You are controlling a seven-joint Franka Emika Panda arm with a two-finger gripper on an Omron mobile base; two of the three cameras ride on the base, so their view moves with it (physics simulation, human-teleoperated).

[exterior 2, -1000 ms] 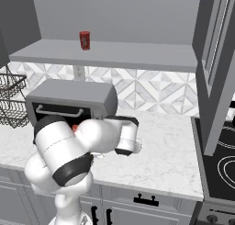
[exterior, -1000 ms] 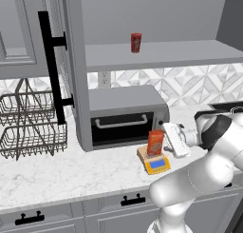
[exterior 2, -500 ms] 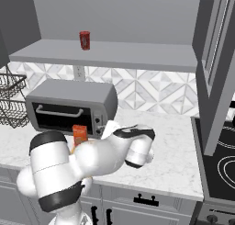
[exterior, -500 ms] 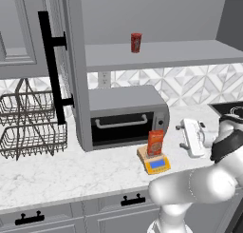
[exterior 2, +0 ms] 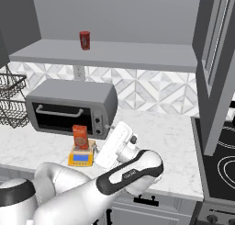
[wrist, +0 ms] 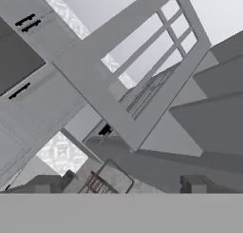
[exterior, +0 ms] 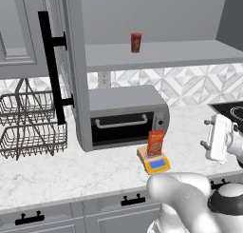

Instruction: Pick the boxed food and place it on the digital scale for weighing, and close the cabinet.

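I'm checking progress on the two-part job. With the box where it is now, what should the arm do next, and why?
Probably swing toward the open cabinet door to push it shut. The boxed food already stands upright on the digital scale, and the gripper has drawn away, holding nothing.

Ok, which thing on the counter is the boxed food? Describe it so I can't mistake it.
Find the grey toaster oven on the marble counter. Just in front of its right end sits a small yellow digital scale, and the boxed food stands upright on it. It is orange-red and rectangular, unlike the red can up on the shelf.
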